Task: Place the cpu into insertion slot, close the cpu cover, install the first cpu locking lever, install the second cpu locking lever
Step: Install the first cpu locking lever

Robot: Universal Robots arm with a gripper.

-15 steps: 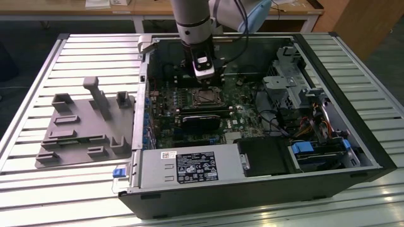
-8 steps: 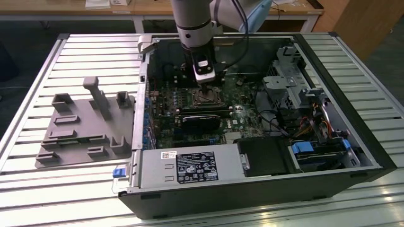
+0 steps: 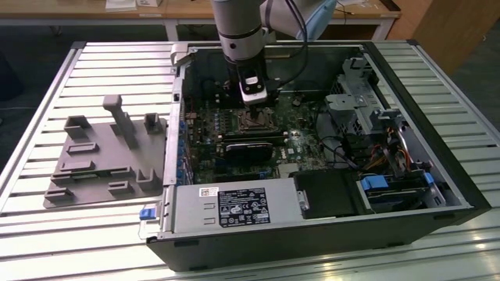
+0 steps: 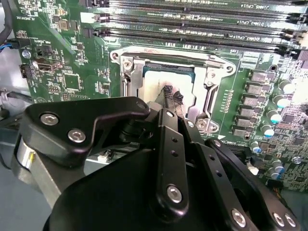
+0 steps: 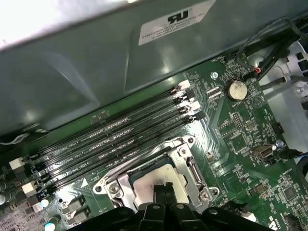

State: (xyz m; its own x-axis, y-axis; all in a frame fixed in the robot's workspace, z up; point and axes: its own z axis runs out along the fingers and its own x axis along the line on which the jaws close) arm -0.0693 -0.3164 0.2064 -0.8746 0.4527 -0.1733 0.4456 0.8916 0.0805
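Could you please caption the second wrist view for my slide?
Gripper poised over the cpu seated in the insertion slot on the green motherboard.

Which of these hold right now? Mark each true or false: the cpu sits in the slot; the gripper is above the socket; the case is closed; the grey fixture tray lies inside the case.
1. The cpu sits in the insertion slot: true.
2. The gripper is directly above the socket: true, its fingertips meet the cpu's face.
3. The computer case is closed: false, its side is open.
4. The grey fixture tray lies inside the case: false, it lies beside it, on the exterior view's left.
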